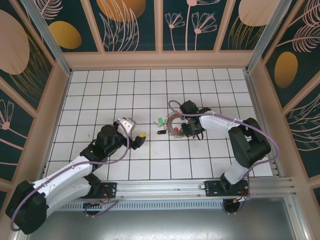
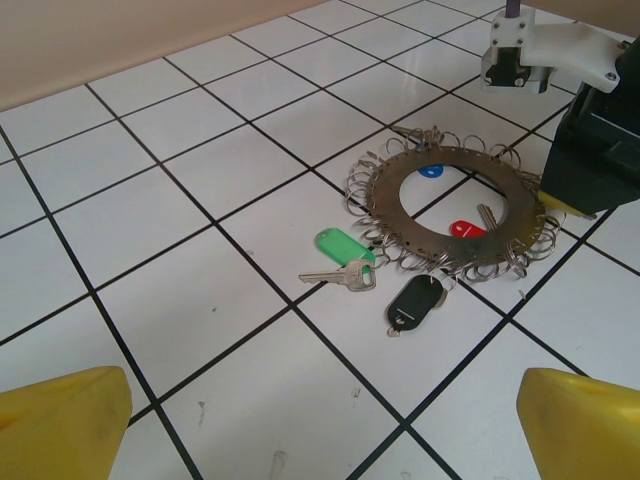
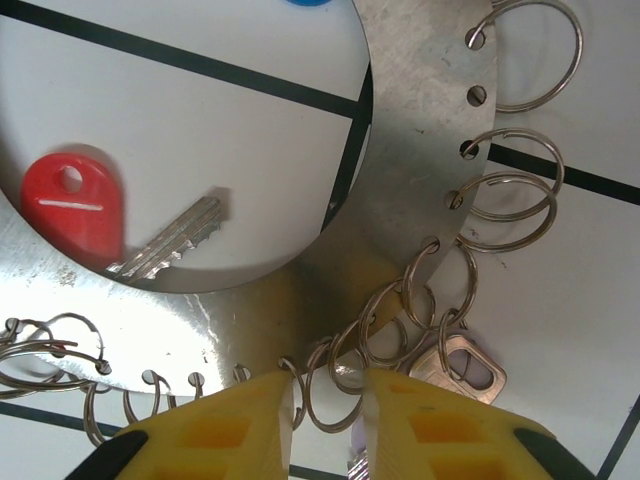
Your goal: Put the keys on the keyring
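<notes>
Keyring [image 2: 395,195]: a flat metal ring plate lying on the white tiled floor [image 2: 150,200]. Its outer edge is hung with many small wire loops [image 3: 515,205].

Keys, placed from the keyring:
- Red key [image 3: 72,210]: inside the keyring's hole, head against the inner edge.
- Blue key [image 2: 431,171]: also inside the hole, across from the red key.
- Green key [image 2: 343,245]: outside, just beside the rim.
- Black key [image 2: 415,300]: outside, just off the rim, near the green key.
- 1 silvery key [image 3: 460,365]: hangs on a loop at the rim.

Right gripper [image 3: 330,405]: you see it at the keyring's rim, on the side away from the green key. Its yellow fingertips [image 3: 250,425] stand close together on either side of several wire loops. You cannot tell whether they pinch any.

Left gripper [image 2: 320,430]: well apart from the keyring, on the green key's side. It is released, with the jaws spread wide.
</notes>
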### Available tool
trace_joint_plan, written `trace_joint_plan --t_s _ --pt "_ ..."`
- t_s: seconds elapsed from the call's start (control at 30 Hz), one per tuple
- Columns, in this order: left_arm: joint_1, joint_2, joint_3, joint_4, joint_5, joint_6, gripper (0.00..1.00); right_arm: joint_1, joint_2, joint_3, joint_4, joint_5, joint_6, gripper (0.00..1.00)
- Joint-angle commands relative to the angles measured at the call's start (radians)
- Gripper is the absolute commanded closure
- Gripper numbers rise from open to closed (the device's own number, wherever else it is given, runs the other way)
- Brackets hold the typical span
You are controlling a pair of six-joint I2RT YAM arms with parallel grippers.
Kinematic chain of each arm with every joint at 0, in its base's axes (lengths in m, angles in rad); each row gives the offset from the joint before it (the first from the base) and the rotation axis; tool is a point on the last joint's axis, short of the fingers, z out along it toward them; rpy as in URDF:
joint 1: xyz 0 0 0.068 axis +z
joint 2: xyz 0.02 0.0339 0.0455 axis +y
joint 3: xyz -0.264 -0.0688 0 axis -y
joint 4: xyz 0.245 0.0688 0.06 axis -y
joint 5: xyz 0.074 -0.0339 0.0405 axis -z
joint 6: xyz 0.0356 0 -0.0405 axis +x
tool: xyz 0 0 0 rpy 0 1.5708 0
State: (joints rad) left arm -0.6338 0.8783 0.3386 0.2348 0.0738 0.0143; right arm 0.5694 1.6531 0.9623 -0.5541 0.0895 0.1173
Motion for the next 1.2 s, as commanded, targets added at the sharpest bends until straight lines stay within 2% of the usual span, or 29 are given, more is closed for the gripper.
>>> trace_joint_plan --t_s 0.0,0.6,0.63,0.73,0.87,1.0,1.17 --pt "-0.001 0.002 0.022 0.021 0.015 0.002 0.02 0.004 0.000 -0.008 0.002 0.026 0.015 0.77" --pt "0.000 -0.002 0.020 0.021 0.009 -0.001 0.02 -0.016 -0.033 -0.016 0.044 -0.057 0.028 0.91" --pt "0.000 -0.001 0.020 0.023 0.009 -0.001 0.01 -0.045 -0.035 -0.016 0.045 -0.059 0.028 0.92" --pt "0.000 0.003 0.021 0.025 0.011 0.003 0.02 -0.052 -0.043 -0.022 0.053 -0.070 0.027 0.93" --pt "0.001 0.006 0.022 0.028 0.025 0.006 0.02 -0.063 -0.060 -0.030 0.072 -0.144 0.029 0.98" --pt "0.000 -0.016 0.011 0.035 0.058 0.019 0.01 -0.117 -0.083 -0.046 0.101 -0.269 0.047 1.00" --pt "0.000 -0.026 0.002 0.045 0.064 0.024 0.01 -0.156 -0.069 -0.068 0.102 -0.296 0.051 1.00"
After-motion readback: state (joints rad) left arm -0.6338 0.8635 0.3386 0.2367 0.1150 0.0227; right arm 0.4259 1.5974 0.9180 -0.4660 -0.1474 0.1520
